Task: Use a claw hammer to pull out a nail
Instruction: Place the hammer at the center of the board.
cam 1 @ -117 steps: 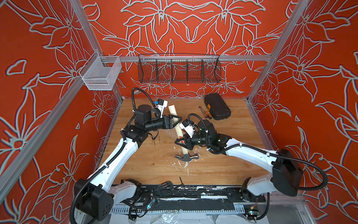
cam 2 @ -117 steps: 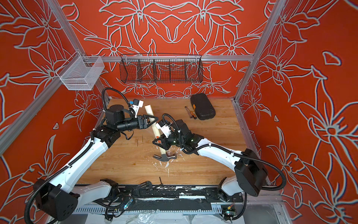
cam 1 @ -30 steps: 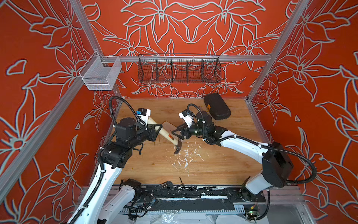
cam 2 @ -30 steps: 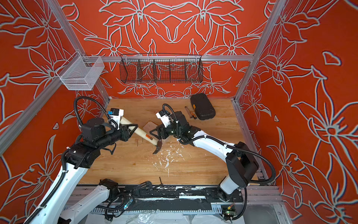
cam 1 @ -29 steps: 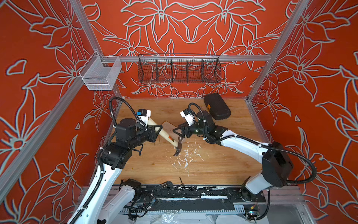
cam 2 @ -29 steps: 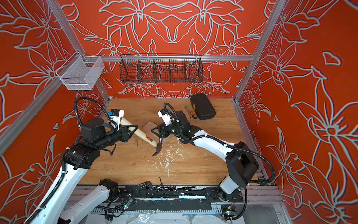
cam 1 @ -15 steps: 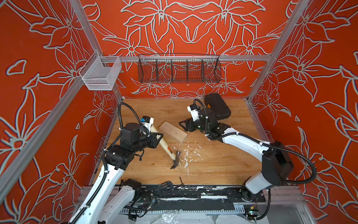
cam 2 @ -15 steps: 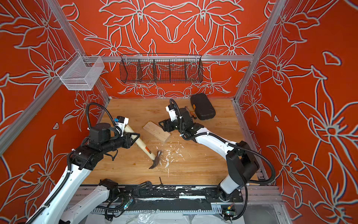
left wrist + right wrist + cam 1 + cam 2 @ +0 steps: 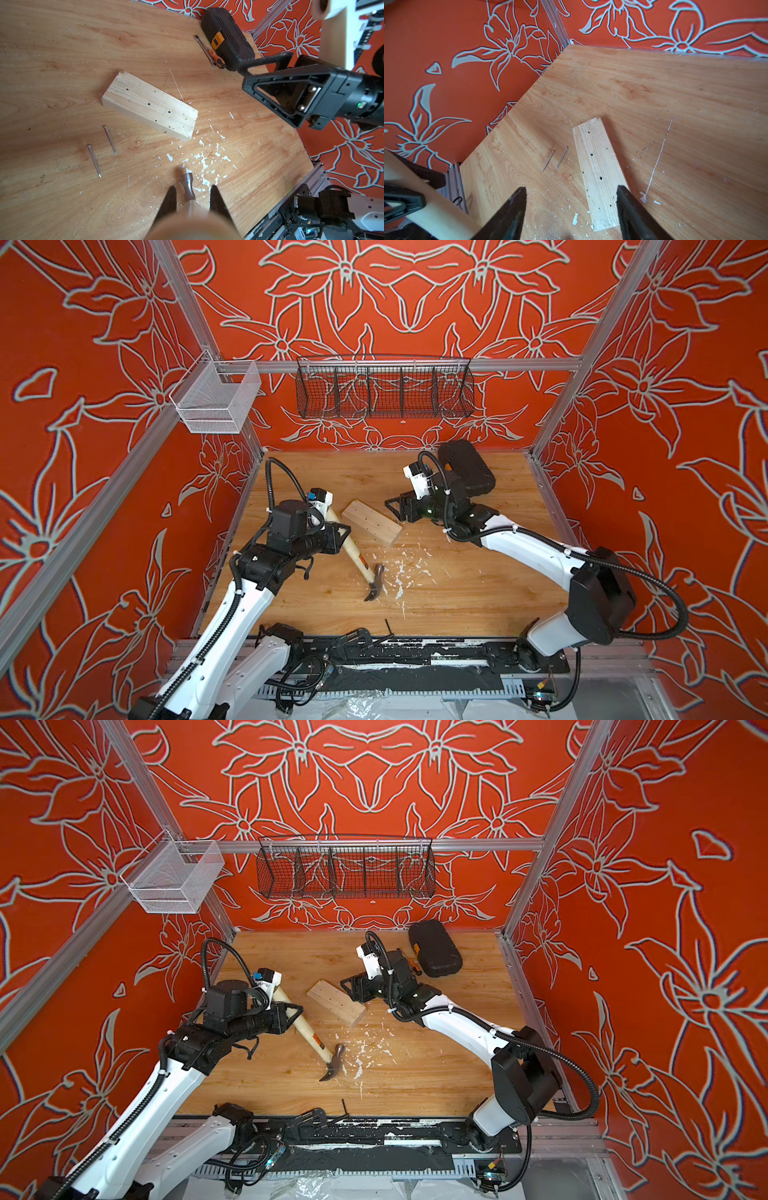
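Left gripper point(image 9: 344, 534) closed on hammer point(image 9: 360, 560) handle; head at block point(image 9: 372, 522)'s 6 o'clock. Right gripper point(image 9: 392, 510) parted, empty. Risk: unheld block slides, hammer twists.

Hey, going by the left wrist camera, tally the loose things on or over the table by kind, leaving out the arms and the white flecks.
Claw hammer: 1
Wood block: 1
Loose nails: 2
Black case: 1
Orange-handled screwdriver: 1
Wrench: 1
Total: 7
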`<action>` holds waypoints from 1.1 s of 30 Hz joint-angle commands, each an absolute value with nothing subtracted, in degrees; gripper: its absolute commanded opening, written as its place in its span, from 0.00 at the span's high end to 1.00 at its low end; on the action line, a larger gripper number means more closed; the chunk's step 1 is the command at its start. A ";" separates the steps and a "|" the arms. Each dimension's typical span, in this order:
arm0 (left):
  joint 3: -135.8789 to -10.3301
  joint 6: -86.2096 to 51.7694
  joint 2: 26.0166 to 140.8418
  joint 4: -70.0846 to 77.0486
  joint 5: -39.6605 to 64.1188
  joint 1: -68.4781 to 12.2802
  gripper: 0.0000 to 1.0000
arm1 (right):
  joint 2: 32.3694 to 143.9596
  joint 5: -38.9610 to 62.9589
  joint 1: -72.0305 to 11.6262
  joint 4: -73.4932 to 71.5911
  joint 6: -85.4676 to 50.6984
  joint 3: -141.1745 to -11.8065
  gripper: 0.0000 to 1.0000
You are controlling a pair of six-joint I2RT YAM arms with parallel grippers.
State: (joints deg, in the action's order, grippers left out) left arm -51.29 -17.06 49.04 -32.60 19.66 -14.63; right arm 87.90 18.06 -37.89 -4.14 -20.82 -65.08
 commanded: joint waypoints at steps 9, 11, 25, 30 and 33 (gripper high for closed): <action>-41.89 -26.17 44.51 -16.04 21.77 -14.69 1.00 | 85.56 20.17 -37.53 -5.54 -21.70 -63.13 0.30; -38.54 -28.50 43.48 -13.20 20.98 -14.75 1.00 | 85.43 20.31 -37.57 -5.71 -21.74 -62.84 0.30; -23.76 -35.58 38.49 -8.00 10.84 -15.73 1.00 | 84.53 20.37 -37.53 -5.36 -21.40 -62.14 0.30; -20.67 -37.79 36.97 -7.92 7.22 -15.73 1.00 | 84.64 20.56 -37.53 -5.36 -21.47 -62.31 0.30; -19.35 -38.77 36.51 -8.28 5.17 -15.73 0.98 | 84.52 20.57 -37.53 -5.27 -21.53 -62.40 0.30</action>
State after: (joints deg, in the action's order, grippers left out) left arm -22.35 -40.66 35.90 -1.98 13.23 -15.81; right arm 85.97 19.97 -37.80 -4.95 -21.21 -62.98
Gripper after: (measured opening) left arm 0.227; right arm 0.697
